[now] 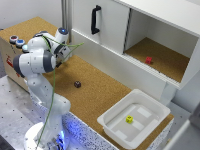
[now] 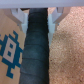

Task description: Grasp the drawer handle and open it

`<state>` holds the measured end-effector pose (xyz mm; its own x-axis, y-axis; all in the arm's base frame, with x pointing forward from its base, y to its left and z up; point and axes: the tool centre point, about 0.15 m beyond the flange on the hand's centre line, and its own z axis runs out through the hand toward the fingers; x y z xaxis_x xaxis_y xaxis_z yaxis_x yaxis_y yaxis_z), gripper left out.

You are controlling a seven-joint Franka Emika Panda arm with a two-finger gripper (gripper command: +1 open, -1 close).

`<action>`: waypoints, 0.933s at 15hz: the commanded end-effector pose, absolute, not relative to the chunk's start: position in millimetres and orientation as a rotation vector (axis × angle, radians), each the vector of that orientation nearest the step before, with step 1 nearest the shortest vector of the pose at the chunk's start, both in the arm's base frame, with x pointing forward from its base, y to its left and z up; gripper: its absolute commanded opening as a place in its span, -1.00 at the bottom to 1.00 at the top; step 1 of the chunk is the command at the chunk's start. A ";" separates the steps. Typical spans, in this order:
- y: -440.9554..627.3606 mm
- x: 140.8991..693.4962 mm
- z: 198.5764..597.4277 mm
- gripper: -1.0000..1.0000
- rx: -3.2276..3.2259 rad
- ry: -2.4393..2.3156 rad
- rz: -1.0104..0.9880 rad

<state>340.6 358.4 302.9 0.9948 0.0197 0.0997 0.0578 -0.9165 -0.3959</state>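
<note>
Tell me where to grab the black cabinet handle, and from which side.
Grip the handle at mid-length, on its straight vertical bar, coming squarely at the white door front. The bar stands off the door between two end mounts, so fingers closing horizontally should wrap it.

A robotics laboratory test bench, not a home, was the setting: a white robot arm (image 1: 40, 60) stood bolted to a perforated metal base plate (image 1: 12, 107) beside a cork-topped counter (image 1: 95, 90). A mock white cabinet (image 1: 107, 25), a white plastic bin (image 1: 134, 119) and small colored test blocks completed the staged workspace.
</note>
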 end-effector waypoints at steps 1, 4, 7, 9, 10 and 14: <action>358.3 330.4 283.8 -1.00 -2.602 -0.086 -0.185; 351.5 328.3 280.0 -1.00 -2.596 -0.093 -0.176; 343.7 329.1 276.2 -1.00 -2.584 -0.104 -0.168; 336.8 331.1 274.8 -1.00 -2.578 -0.109 -0.168; 334.2 331.6 273.6 -1.00 -2.576 -0.110 -0.170; 320.3 334.3 273.1 -1.00 -2.572 -0.106 -0.180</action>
